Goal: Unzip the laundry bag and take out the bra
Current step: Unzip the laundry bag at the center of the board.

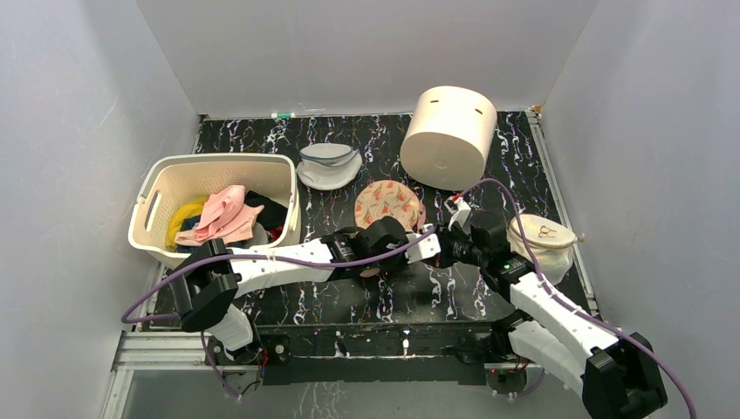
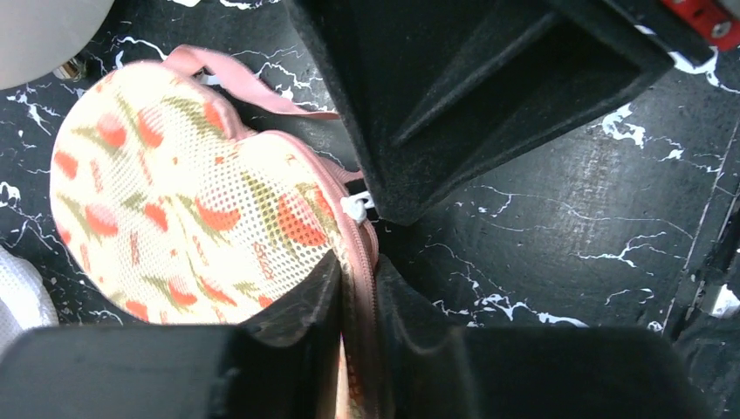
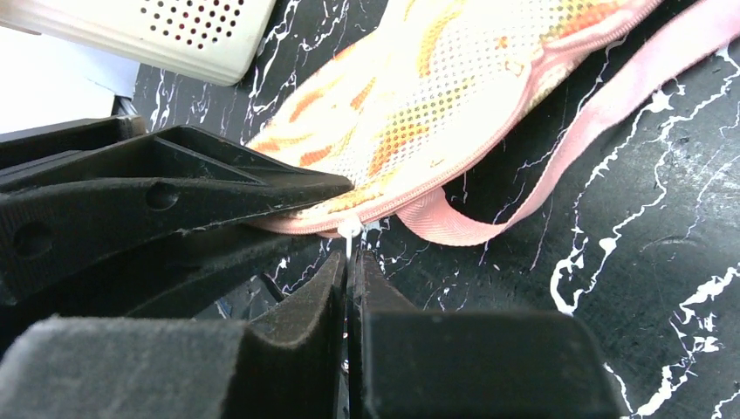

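Black marbled table (image 1: 384,297) lies bare in front of the flowered, zipped laundry bag (image 1: 387,203); left gripper (image 2: 358,292) clamps its pink rim, right gripper (image 3: 351,271) pinches the white zipper pull (image 3: 349,230).

The left pincer (image 2: 358,292) clamps its two black fingers on the pink zipper rim (image 2: 363,257) of the flowered laundry bag (image 2: 183,201), which lies on the black marbled surface (image 2: 567,227), while the right pincer (image 2: 393,196) sits above with its tip at the white zipper pull (image 2: 357,207).

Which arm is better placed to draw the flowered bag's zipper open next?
Right: the right claw is shut on the white zipper pull; the left claw only pinches the laundry bag's pink rim, steadying it.
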Controlling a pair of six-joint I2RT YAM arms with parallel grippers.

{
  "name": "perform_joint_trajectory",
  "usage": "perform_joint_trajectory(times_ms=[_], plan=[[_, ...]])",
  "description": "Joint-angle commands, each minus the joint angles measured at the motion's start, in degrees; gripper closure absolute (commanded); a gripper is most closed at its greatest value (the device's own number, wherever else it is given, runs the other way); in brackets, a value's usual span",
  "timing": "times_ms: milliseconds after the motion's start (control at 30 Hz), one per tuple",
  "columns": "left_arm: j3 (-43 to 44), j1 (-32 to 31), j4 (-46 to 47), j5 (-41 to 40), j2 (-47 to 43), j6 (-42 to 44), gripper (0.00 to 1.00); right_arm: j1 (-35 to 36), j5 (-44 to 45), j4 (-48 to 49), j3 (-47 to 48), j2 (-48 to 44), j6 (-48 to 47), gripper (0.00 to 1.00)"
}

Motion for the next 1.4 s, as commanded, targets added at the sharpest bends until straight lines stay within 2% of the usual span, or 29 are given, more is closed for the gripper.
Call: perform_joint_trajectory(times_ms=[0,67,400,633,833,967,1067,1200,1333,1367], plan=[[0.2,-0.1,0.2,-0.9,-2.9,1.8,0.90,0.4,1.1,2.5,2.2,0.3,-1.2,1.00],[0.4,-0.1,-0.2,-1.0,-2.9,2.6,1.00,0.4,2.5,2.6,2.2,0.8,-1.5,1.00],[0.2,-0.2,-0.8,-1.1,-3.6,3.3,1.00,-2.8,8.7,3.1,2.1,6.4,-2.0,1.00],[-0.1,-0.2,-1.1,-1.6,-4.1,3.9,1.00,-11.3,4.7,3.2,2.9,11.7,-4.2,1.00],[0.5,-0.2,-1.4,-3.8,-3.4,3.6,0.99,-11.5,-2.6,3.1,4.6,12.0,-6.1,1.00],[0.7,-0.2,-1.7,-3.8,-3.0,3.2,0.65,-10.7,-5.7,3.8,3.7,9.1,-4.5,1.00],[0.5,-0.2,-1.5,-2.2,-3.5,3.0,0.47,-9.8,-6.6,5.2,2.5,7.0,-1.9,1.00],[0.5,-0.4,-1.0,-0.2,-3.8,2.0,0.35,-7.8,-6.7,8.2,1.3,5.5,2.2,1.00],[0.8,-0.7,-1.3,0.2,-3.0,1.6,0.31,-3.4,-4.6,9.0,2.0,5.5,4.2,1.00],[0.9,-0.7,-1.4,0.0,-2.9,1.6,0.27,-2.3,-3.9,8.9,2.3,5.6,4.4,1.00]])
